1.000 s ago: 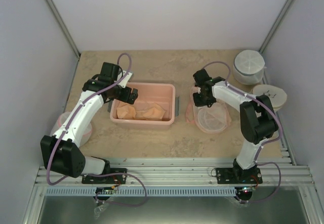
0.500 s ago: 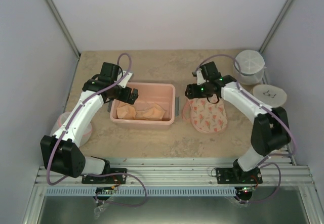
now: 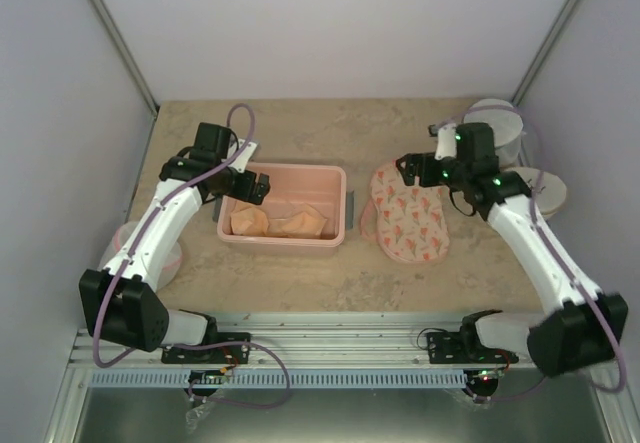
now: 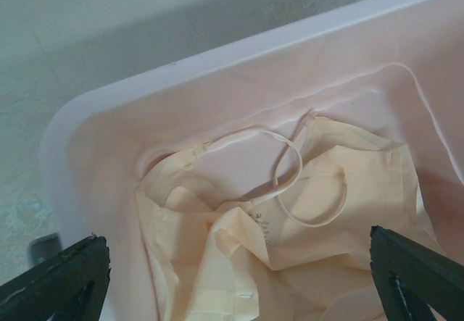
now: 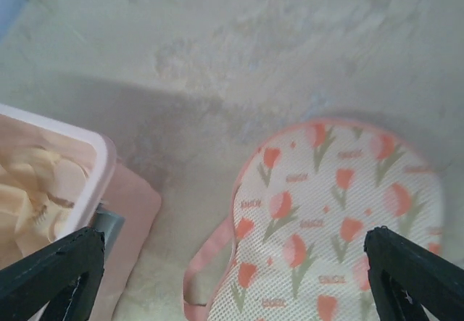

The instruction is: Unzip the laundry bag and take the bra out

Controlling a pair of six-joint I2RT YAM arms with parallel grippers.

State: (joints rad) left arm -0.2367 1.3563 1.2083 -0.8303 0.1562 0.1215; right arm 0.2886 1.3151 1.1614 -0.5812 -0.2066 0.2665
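Beige stone-look table [image 3: 300,283], white walls on three sides, two arms bolted at the near edge.

One pink tub [image 3: 345,205] sits mid-table. One bra [image 3: 282,223] lies inside it, crumpled, peach, two rounded lumps from the top view. The left wrist view shows thin strap loops on top of the fabric.

One laundry bag [image 3: 412,218] lies flat on the table just right of the tub, apart from it, long axis running near to far. It has orange-red print on cream and pink edging. One pink loop [image 5: 194,281] sticks out on the tub side. Can't tell whether the zip is done up.

Left gripper [image 3: 258,185] hangs over the left end of the tub, above the bra. Fingers [image 4: 61,277] are spread wide with nothing between them, not touching the fabric.

Right gripper [image 3: 412,169] hovers over the far end of the laundry bag. Fingers [image 5: 417,270] are also spread wide, holding nothing, clear of the bag.

Two white round containers sit at the far right: one [image 3: 500,123] in the corner, the other [image 3: 545,191] just nearer, both partly behind the right arm. One pinkish round thing [image 3: 125,246] sits at the left edge, mostly hidden under the left arm. One small grey piece [image 3: 352,206] is on the tub's right side.
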